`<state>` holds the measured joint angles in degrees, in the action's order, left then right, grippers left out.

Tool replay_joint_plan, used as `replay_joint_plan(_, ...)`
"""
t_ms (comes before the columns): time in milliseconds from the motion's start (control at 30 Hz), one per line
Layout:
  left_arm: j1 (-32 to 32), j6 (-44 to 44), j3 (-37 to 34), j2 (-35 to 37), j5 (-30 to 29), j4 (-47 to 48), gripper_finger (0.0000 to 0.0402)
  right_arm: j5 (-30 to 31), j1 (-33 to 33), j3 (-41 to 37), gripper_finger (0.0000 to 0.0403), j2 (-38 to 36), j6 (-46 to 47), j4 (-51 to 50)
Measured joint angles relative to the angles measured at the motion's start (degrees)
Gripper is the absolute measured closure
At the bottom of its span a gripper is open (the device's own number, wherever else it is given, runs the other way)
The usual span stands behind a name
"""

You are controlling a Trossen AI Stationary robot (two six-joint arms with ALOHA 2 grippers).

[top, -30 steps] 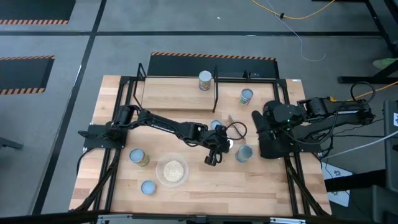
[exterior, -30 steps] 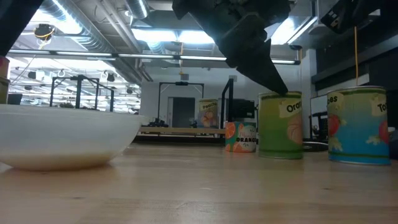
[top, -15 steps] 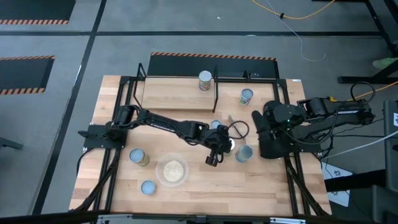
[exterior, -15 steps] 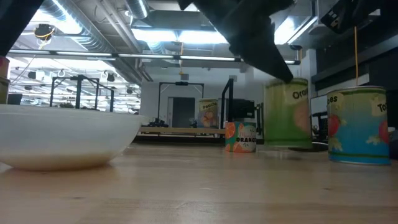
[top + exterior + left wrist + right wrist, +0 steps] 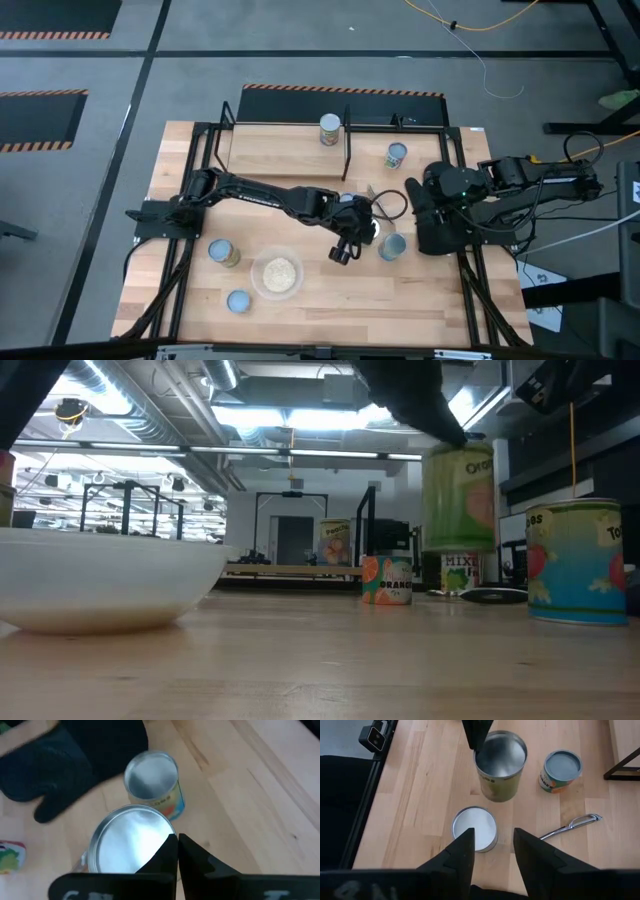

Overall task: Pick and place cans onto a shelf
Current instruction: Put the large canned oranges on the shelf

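Observation:
My left gripper (image 5: 345, 247) is at the table's middle, shut on a green-labelled can (image 5: 459, 496) with a silvery top (image 5: 129, 845), held above the tabletop; the can also shows in the right wrist view (image 5: 501, 766). My right gripper (image 5: 492, 854) is open and empty at the table's right side (image 5: 415, 208). The shelf (image 5: 285, 150) stands at the table's far edge with one can (image 5: 329, 128) upright on its board. Other cans stand upright on the tabletop: a pale-topped one (image 5: 390, 246) beside the held can and one (image 5: 396, 155) right of the shelf. My left gripper pinches the green can's top rim (image 5: 167, 851) at one side, between its two fingers. The fingers (image 5: 420, 405) come slanting down from above. The can hangs below them, nearly upright and clear of the table.
A clear bowl of pale grain (image 5: 277, 273) sits toward the near edge, with two cans (image 5: 222, 252) (image 5: 238, 300) at its left. A blue-topped can (image 5: 561, 770) and a metal peeler (image 5: 570, 826) lie between the held can and the shelf.
My left gripper has gone up with the green can. The can stood on the table a second ago and now hangs clear above it, showing a can far behind it.

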<state>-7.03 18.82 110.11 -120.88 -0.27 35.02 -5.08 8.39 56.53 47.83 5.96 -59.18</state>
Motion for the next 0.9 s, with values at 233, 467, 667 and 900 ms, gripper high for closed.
replay_joint_plan(233, 0.00, 1.96, 4.61, 0.00, 0.00, 4.77, 0.0401, 0.00, 0.02, 0.00, 0.0263, 0.00, 0.00, 0.00)
replay_joint_plan(467, 0.44, 4.32, 8.26, 0.81, -0.15, 8.58, 0.0401, -0.02, 0.01, 0.00, 0.0263, 0.00, -0.01, 0.00)
replay_joint_plan(667, 2.10, 4.34, 8.65, 4.94, -0.37, 12.38, 0.0402, -0.02, 0.01, 0.00, 0.0263, 0.00, -0.09, 0.00)
replay_joint_plan(900, 6.04, 6.20, 8.63, 11.27, -0.26, 18.27, 0.0401, -0.02, 0.02, 0.04, 0.0263, 0.07, -0.21, 0.17)
